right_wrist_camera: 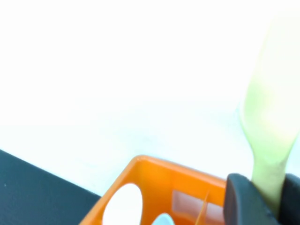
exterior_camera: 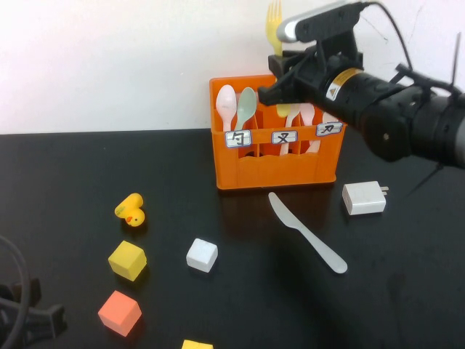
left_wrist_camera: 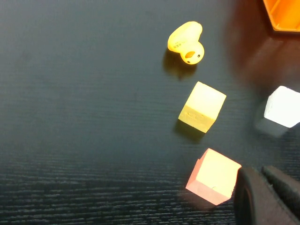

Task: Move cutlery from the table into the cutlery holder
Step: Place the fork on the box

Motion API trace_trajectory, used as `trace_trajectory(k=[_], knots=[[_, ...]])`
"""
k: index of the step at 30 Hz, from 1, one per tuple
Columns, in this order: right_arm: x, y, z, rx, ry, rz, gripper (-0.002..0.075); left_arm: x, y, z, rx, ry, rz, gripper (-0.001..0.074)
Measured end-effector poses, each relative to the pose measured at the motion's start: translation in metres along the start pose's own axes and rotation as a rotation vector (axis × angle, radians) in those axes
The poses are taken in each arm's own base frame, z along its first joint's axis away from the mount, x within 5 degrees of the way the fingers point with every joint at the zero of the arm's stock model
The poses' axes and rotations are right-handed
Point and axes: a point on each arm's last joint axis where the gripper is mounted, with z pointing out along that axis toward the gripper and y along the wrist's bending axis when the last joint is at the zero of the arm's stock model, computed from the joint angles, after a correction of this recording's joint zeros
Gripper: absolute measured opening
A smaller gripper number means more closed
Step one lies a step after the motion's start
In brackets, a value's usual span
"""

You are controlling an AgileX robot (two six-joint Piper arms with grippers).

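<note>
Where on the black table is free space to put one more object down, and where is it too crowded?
Free: the strip of table left of the cutlery holder, behind the duck; also the near right, beyond the cream knife and charger. Crowded: the near left, with the yellow cube, white cube and pink cube. The right gripper holds the yellow fork above the holder; the left gripper is parked near left.

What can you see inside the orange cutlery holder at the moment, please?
In the cutlery holder, two spoon bowls stand left, pale handles further right. Right gripper above holds the yellow fork; lower ends are hidden. Left gripper is parked.
</note>
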Motion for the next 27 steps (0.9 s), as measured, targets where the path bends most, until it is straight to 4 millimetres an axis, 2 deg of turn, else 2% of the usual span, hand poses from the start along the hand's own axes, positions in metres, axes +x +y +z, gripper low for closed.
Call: trace_trajectory(k=[7, 9, 13, 18, 20, 22, 27], knots=[[0.022, 0.002, 0.012, -0.014, 0.027, 0.043, 0.0150, 0.000, 0.000, 0.000, 0.000, 0.000, 0.000, -0.0001], [0.023, 0.003, 0.013, -0.030, 0.032, 0.028, 0.0208, 0.000, 0.000, 0.000, 0.000, 0.000, 0.000, -0.0001], [0.022, 0.006, 0.013, -0.060, 0.025, -0.020, 0.0371, 0.000, 0.000, 0.000, -0.001, 0.001, 0.001, -0.0001], [0.021, 0.007, 0.012, -0.069, 0.028, -0.015, 0.0412, 0.001, 0.001, 0.000, -0.006, 0.005, 0.000, -0.0001], [0.013, 0.007, 0.007, -0.070, 0.038, -0.027, 0.0400, 0.001, 0.001, 0.000, -0.009, 0.007, 0.000, -0.0001], [0.001, 0.007, -0.003, -0.066, 0.072, -0.072, 0.0351, 0.001, 0.002, 0.000, -0.015, 0.011, 0.000, -0.0001], [-0.047, 0.006, -0.050, 0.027, 0.183, -0.143, 0.0103, 0.001, 0.006, -0.013, 0.012, -0.036, -0.027, -0.0001]])
